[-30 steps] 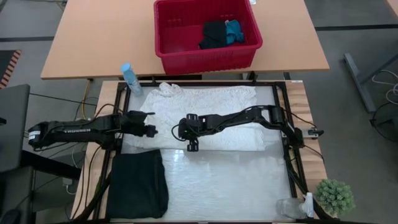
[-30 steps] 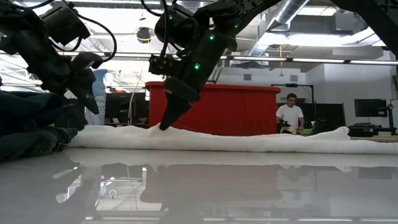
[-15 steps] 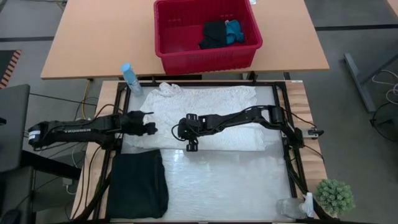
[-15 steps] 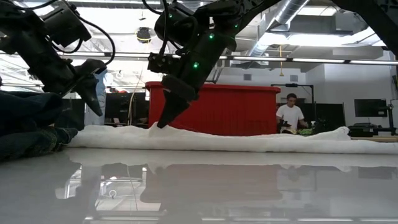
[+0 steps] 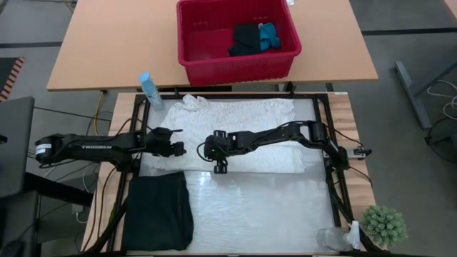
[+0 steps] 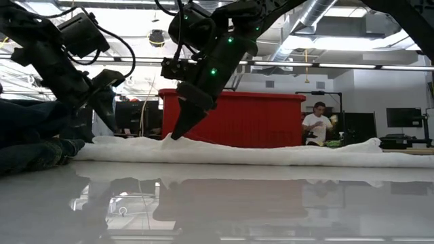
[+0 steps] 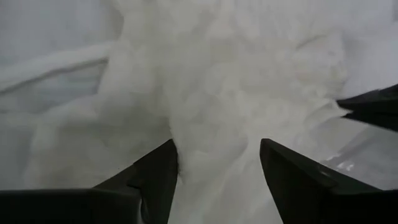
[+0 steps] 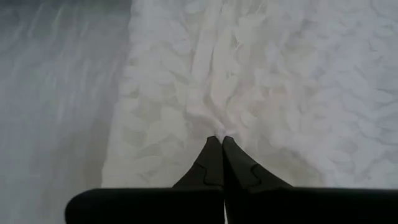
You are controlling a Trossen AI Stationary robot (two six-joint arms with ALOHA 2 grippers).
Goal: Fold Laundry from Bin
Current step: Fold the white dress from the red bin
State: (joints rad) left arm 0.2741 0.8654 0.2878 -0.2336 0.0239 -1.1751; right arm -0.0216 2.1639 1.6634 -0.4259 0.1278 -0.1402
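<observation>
The white crinkled garment [image 5: 235,132] lies spread across the table's far half. My right gripper [image 5: 202,150] is shut with its tips on the garment's left part. My left gripper [image 5: 180,148] is open just left of it, low over the garment's left end. In the left wrist view its fingers [image 7: 158,177] stand on either side of a raised ridge of the white cloth [image 7: 214,149]; I cannot tell whether they touch it. A black garment [image 5: 158,210] lies folded at the near left. The red bin [image 5: 235,39] stands on the far table with a black and a blue item inside. My right gripper pinches a small pucker of the white garment [image 8: 217,132] between its two fingertips. The fingers slant down from the table's right side. Wrinkles run together at the tips, and the cloth stands up in a little peak [image 6: 167,137] there. The garment otherwise lies on the table.
A blue bottle [image 5: 150,89] stands at the table's far left corner. A clear object [image 5: 335,238] and a small green plant [image 5: 385,225] sit at the near right. The near middle of the table top [image 5: 257,207] is bare. A person [image 6: 317,125] shows far behind the table.
My left gripper has opened wider and has otherwise barely moved; it still stands over the white garment's left end. The garment has kept still.
</observation>
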